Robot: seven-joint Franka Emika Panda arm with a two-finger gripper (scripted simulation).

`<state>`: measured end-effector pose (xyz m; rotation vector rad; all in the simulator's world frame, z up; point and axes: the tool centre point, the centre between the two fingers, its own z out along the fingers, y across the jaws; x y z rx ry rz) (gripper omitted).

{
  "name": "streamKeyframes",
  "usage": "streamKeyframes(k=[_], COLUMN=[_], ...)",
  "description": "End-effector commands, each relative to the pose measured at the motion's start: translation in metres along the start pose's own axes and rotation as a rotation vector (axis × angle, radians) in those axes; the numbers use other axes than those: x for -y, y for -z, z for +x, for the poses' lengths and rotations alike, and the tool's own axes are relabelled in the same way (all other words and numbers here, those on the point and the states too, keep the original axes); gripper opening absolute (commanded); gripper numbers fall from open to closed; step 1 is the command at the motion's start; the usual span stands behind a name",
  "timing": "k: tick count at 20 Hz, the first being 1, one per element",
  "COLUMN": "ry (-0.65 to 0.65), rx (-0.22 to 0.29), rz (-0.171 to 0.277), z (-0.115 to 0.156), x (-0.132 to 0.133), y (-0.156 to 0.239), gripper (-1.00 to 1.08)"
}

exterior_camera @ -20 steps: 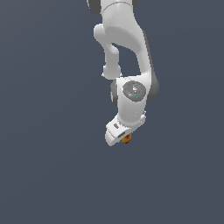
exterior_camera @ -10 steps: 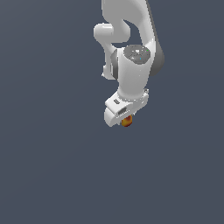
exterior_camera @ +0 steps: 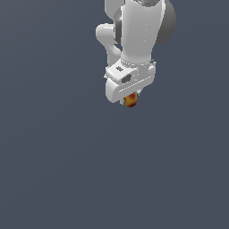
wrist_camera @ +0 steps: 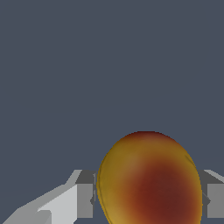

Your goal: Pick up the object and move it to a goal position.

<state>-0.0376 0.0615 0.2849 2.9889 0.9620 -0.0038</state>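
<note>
The object (exterior_camera: pixel 130 100) is a small rounded ball, smooth and matte, orange-yellow with a dark red patch that fades softly at its edges. In the wrist view the object (wrist_camera: pixel 148 179) looks slightly egg-shaped and fills the space between the two fingers (wrist_camera: pixel 85 194), whose flat grey inner faces sit against its sides. The tool (exterior_camera: pixel 129 99) is pinching the object, which hangs just under the blocky white hand with only its lower half showing in the exterior view. The arm (exterior_camera: pixel 138 31) is glossy white plastic with rounded housings and a grey disc-shaped joint cap near the top of the frame.

Compared with half a second ago, the arm has risen in the exterior view and shifted slightly toward the exterior view's right; a second ago the tool was lower still. The object has kept its place between the fingers throughout, and the arm has risen so the grey joint cap now sits at the upper edge.

The surroundings are a uniform slate-blue field (exterior_camera: pixel 53 170) with no visible texture, seams or edges; whether it is tabletop or backdrop cannot be told.
</note>
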Motion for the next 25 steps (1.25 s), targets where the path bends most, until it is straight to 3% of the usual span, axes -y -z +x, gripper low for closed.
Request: streamKeyframes(k=[1, 14, 25], ry=[0.0, 0.001, 0.0], rx=[-0.002, -0.003, -0.003], rz=[0.0, 0.001, 0.001], z=[-0.011, -0.053, -0.064], x=[0.007, 0.036, 0.043], y=[0.027, 0.14, 0.172], gripper=[-1.0, -1.0, -1.0])
